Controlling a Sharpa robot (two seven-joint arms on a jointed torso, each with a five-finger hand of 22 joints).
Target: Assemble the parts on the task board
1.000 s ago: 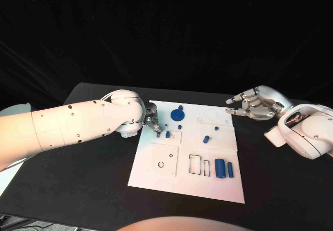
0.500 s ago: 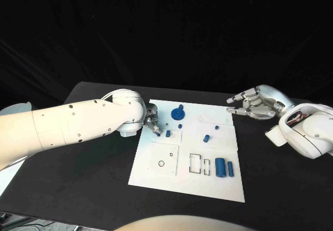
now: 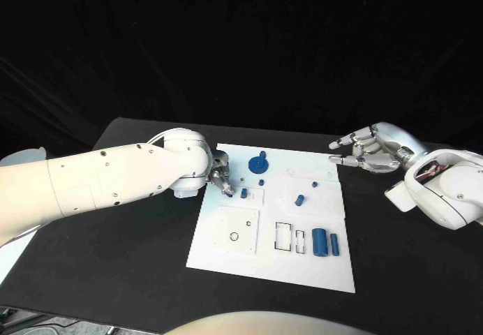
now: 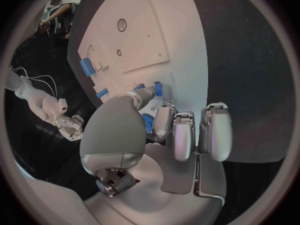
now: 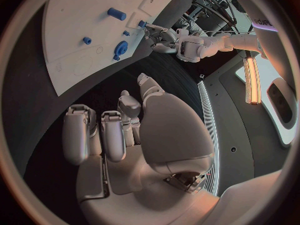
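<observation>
A: While the left hand [image 3: 223,180] sits over the board's [image 3: 241,269] left edge, what are its fingers doing?

B: They curl down at a small blue part [image 3: 243,192] near the upper left of the board. In the left wrist view the fingertips [image 4: 164,127] bunch close to that part [image 4: 158,88], but I cannot tell whether they pinch it or only touch it.

A: And the right hand [image 3: 370,153]?

B: It hangs above the black table [image 3: 131,230], off the board's upper right corner and apart from it. Its fingers are apart and bent loosely, and the right wrist view shows nothing in its palm [image 5: 134,135].

A: Where are the other parts?

B: All on the board. A round blue disc [image 3: 259,165] with a small knob lies near the top edge, just right of the left hand. A tiny peg [image 3: 262,183] lies below the disc. Another small peg [image 3: 314,185] lies further right, and a short blue cylinder [image 3: 299,201] lies below it, near the middle.

A: Anything lower down?

B: 2 blue bars lie side by side near the lower right, a thick one [image 3: 319,243] and a thin one [image 3: 334,243]. Just left of them are 2 rectangular outlines [image 3: 291,239], and further left a raised square panel [image 3: 237,230] with 2 small holes.
</observation>
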